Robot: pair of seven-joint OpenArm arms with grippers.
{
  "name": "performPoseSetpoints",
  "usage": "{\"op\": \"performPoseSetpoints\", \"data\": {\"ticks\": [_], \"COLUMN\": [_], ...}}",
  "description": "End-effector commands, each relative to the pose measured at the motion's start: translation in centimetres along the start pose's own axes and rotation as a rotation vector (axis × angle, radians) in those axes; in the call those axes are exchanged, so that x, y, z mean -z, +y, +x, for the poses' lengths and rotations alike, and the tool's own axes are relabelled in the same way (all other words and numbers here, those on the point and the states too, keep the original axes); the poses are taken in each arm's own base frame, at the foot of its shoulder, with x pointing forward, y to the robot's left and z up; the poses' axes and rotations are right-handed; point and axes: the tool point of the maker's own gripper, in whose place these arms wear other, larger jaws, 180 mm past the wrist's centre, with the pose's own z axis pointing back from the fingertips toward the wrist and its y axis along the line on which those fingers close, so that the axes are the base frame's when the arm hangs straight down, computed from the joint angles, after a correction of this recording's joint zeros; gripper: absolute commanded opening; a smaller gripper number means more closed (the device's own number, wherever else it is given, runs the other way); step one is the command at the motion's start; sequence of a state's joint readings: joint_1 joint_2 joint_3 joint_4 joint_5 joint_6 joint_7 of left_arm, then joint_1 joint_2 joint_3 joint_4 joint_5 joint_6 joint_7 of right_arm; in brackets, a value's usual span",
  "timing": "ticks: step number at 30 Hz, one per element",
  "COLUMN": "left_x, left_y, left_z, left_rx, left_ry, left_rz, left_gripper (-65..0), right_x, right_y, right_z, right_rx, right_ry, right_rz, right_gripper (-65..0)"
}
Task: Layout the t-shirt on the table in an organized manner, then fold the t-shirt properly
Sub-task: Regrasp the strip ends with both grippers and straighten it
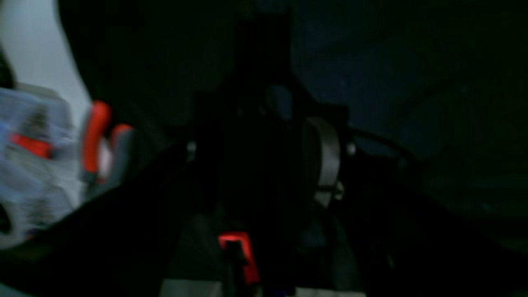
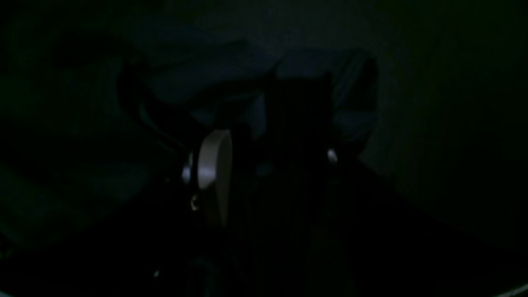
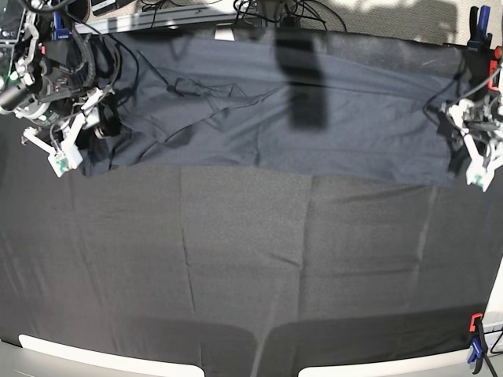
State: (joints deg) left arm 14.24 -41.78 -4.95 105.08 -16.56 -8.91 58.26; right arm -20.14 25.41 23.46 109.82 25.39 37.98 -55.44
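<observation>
Base view: the t-shirt (image 3: 314, 126) lies stretched across the far side of the table (image 3: 236, 267).
Left gripper (image 3: 481, 161) flanks it at right, right gripper (image 3: 67, 149) at left; both jaws are part open.

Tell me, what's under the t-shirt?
The t-shirt lies stretched along the far side of the table, on its black creased cloth. That cloth shows all around the shirt's near edge. Whatever sits directly beneath the shirt is covered, so I can't see it.

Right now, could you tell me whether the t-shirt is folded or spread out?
Folded over lengthwise: the t-shirt lies stretched wide across the table's far half, with wrinkles bunched near one end.
</observation>
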Motion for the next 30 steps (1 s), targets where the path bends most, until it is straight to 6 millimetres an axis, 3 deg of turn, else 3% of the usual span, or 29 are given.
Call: {"op": "performPoseSetpoints", "data": {"ticks": [1,6,10,13,15,19,22,25,30], "left_x": [-0.6,-0.8,-0.8,-0.9,-0.9,-0.8,-0.1,1.4,3.6], "left_y": [1.5,2.3,2.6,3.3,3.8,3.3,3.3,2.5,0.9], "left_z": [1.3,2.2,2.7,3.6,4.6,7.6,8.8,8.1,5.1], "left_rx": [0.023,0.044,0.044,0.043,0.024,-0.092,-0.159,-0.207,-0.322], "left_ry": [-0.045,-0.074,-0.085,-0.103,-0.124,-0.209,-0.235,-0.198,-0.082], "left_rz": [0.049,0.088,0.095,0.117,0.118,0.010,-0.071,-0.195,-0.417], "left_gripper": [-36.4,-35.7,-20.4,-19.5,-19.5,-19.5,-19.7,-19.7,-19.9], "right_x": [-0.5,-0.5,-0.5,-0.5,-0.8,-2.5,-4.0,-4.8,-5.1], "right_y": [-0.6,-0.6,-0.6,-0.6,-0.6,-0.9,-0.8,-0.4,-0.4], "right_z": [1.2,1.1,1.0,1.3,2.4,6.5,8.0,8.4,6.7], "right_rx": [-0.026,-0.026,-0.026,-0.028,-0.039,-0.050,0.001,0.063,0.152], "right_ry": [-0.042,-0.036,-0.033,-0.042,-0.087,-0.278,-0.362,-0.416,-0.390], "right_rz": [-0.013,-0.013,-0.013,-0.015,-0.019,-0.052,-0.033,0.009,0.007], "right_gripper": [-37.6,-37.6,-37.6,-37.6,-37.6,-37.6,-37.6,-37.6,-37.6]}}
